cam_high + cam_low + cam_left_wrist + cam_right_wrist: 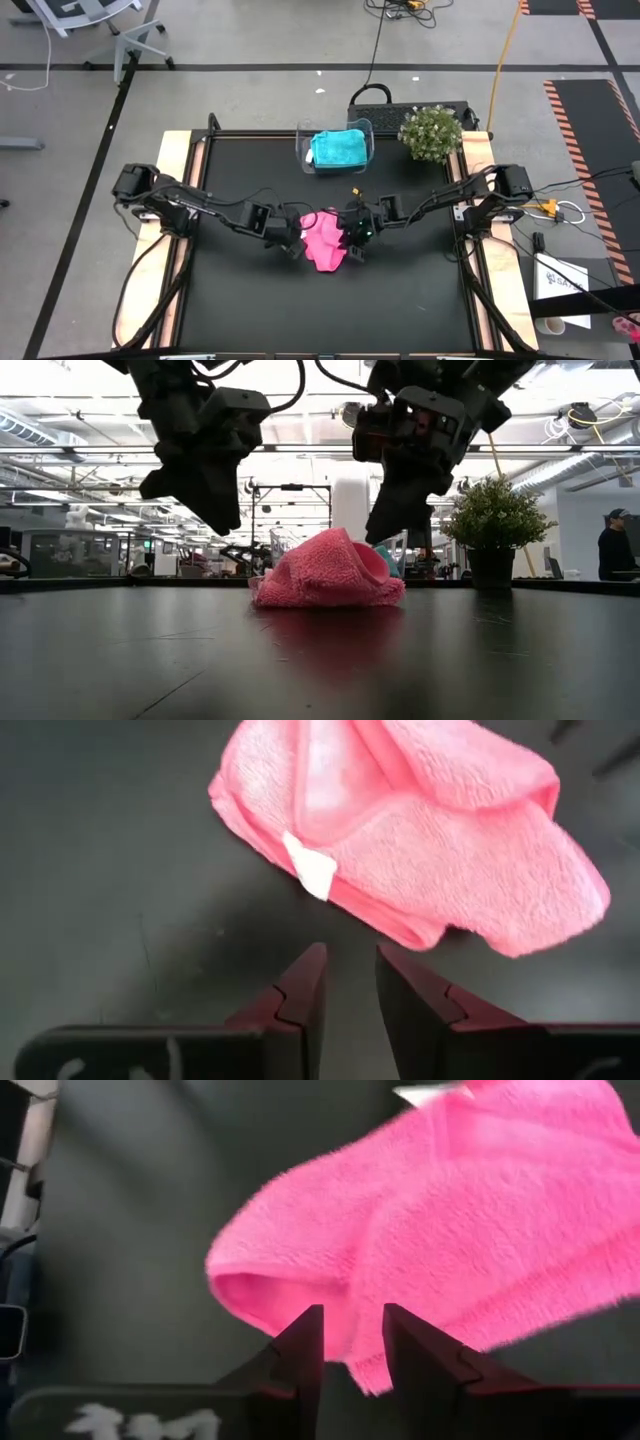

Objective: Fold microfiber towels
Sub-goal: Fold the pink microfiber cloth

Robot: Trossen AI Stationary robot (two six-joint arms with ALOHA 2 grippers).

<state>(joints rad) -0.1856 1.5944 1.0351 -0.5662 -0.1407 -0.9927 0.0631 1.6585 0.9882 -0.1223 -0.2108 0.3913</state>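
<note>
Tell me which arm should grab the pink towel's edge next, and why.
Probably right. The right end effector already has its slightly parted fingers over the pink towel edge. The left end effector hangs over bare mat, short of the towel's tagged edge, so it would need to advance first.

Towel (pixel 324 240) lies on table (pixel 240 300) between tools.

Left pincer (pixel 350 982) and right pincer (pixel 353 1342) hover, fingers narrowly parted.
</note>
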